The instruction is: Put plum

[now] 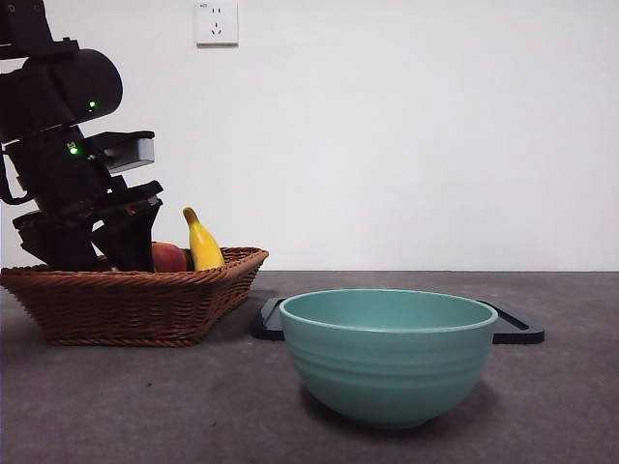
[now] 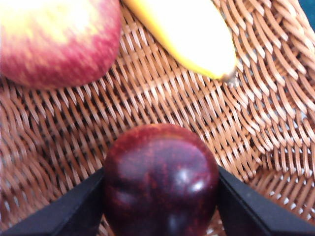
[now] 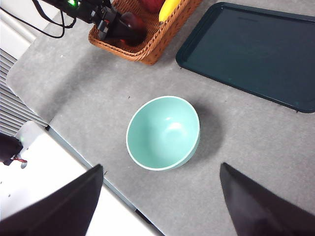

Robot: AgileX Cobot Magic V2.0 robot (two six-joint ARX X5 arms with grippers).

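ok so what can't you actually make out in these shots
- Plum: hidden in the front view by the left hand and the basket wall; its lower part is cut off in the left wrist view.
- Whether the plum is lifted or resting on the weave: its underside is out of frame.
- Apple and banana: cropped and blurred in the left wrist view.

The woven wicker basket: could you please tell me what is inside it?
Inside the woven wicker basket lie a red-and-yellow apple, a yellow banana and a dark maroon plum, gripped by the left gripper. The basket floor around the fruit is bare.
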